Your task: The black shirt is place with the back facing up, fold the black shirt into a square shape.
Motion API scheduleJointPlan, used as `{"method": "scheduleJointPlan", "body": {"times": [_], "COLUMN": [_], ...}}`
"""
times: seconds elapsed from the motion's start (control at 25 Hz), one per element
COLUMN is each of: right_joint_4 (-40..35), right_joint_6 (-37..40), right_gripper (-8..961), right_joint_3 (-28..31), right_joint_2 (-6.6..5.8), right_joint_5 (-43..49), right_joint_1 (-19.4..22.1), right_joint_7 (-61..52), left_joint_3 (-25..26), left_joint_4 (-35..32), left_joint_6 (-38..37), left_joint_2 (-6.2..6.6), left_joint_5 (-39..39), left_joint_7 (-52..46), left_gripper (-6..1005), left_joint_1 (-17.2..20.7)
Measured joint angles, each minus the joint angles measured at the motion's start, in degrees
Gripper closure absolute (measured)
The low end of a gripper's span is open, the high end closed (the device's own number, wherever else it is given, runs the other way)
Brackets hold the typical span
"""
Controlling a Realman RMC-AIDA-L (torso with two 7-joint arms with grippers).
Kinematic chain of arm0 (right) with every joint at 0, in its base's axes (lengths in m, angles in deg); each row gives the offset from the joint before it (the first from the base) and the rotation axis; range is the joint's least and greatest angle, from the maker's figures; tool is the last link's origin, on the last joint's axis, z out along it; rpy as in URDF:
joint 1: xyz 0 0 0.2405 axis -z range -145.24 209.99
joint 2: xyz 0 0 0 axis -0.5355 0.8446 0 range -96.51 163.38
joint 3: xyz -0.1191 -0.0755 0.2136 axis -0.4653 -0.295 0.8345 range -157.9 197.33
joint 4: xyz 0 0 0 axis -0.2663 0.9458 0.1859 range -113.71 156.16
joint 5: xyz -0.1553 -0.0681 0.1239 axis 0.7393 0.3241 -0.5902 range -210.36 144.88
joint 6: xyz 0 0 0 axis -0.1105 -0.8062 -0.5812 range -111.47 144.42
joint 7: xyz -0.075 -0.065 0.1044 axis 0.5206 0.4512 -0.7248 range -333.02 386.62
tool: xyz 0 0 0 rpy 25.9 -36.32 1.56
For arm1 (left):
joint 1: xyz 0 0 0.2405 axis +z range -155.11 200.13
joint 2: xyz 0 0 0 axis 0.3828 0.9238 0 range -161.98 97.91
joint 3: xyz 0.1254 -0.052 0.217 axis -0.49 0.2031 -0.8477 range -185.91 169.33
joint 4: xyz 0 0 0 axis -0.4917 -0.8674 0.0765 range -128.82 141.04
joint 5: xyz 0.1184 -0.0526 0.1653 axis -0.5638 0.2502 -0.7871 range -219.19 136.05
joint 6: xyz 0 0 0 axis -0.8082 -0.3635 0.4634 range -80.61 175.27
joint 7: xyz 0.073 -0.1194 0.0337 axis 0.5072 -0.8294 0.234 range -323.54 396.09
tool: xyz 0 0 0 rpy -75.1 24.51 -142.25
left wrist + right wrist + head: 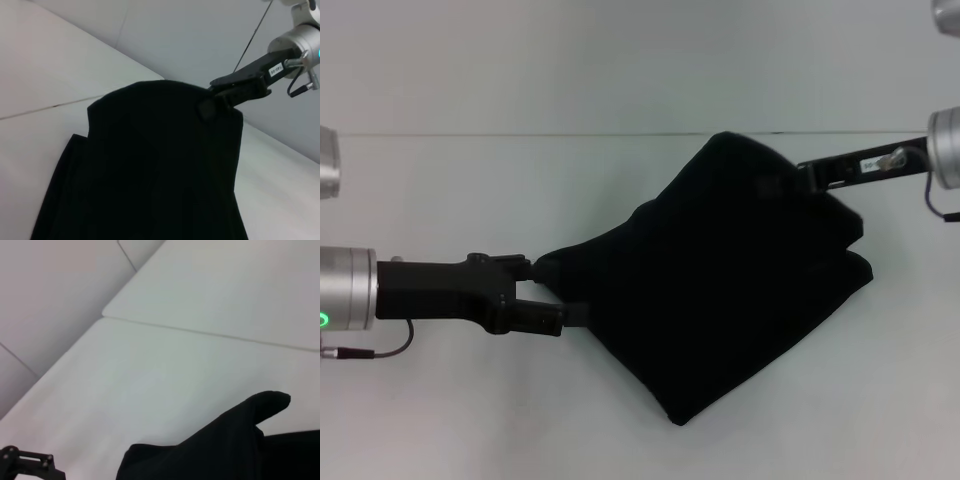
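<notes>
A: Where's the black shirt [720, 290] sitting?

B: On the white worktop [470, 420], bunched into a folded, layered heap. No lettering shows on the visible side.

A: Left end effector [560, 290]?

B: At the shirt's left edge. Fingers spread, both above the cloth. They reach to the edge, but I can't confirm they bite it.

A: Right end effector [815, 178]?

B: At the shirt's far right corner, pinching the fabric. The left wrist view shows it best: the right end effector [220, 97] is clamped on a raised peak of the black shirt [150, 170], cloth draping down from it.

A: How will it handle?

B: My read: light, limp, no stiffness at all. It sags from any hold and layers slide over each other, so a single-point pinch will drag the heap rather than fold it.

A: Where to grip, then?

B: Hems or corners, one per arm, both sides of the shirt. Take all layers of an edge, or the lower ones stay behind. Edges are hard to pick out, black on black.
</notes>
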Motion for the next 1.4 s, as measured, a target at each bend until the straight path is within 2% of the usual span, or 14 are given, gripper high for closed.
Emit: {"method": "scheduleJointPlan", "body": {"times": [0.32, 0.56, 0.72, 1.08, 1.24, 1.4], "right_joint_4": [-1.45, -0.92, 2.52, 7.45, 7.22, 6.23], "right_joint_6": [0.17, -2.78, -5.21, -14.18, -18.45, -20.94], "right_gripper": [843, 842, 846, 848, 763, 671], "right_joint_3": [0.4, -0.03, -0.23, -0.29, 0.09, 0.72], "right_joint_2": [-1.97, -2.37, -3.24, -3.39, -3.33, -3.73], "right_joint_5": [-0.03, 0.6, 0.68, 4.11, 4.18, 3.96], "right_joint_1": [2.43, 3.97, 4.06, 4.58, 5.82, 6.55], "right_joint_7": [-0.5, -0.49, -0.11, -1.49, -1.29, -1.03], "left_joint_3": [0.12, 0.11, 0.11, 0.08, 0.01, 0.02], "left_joint_4": [0.0, 0.02, 0.05, 1.0, 2.76, 3.93], "left_joint_6": [0.0, 0.0, 0.14, 2.57, 6.34, 11.78], "left_joint_2": [-0.05, -0.09, -0.25, -0.89, -0.94, -1.6], "left_joint_5": [0.07, 0.05, 0.03, -0.32, -0.11, 0.05], "left_joint_7": [-0.85, -1.63, -1.98, -2.48, -4.76, -9.25], "left_gripper": [76, 78, 79, 82, 83, 84], "left_joint_1": [-0.08, -0.18, -0.21, -0.38, -1.16, -2.22]}}
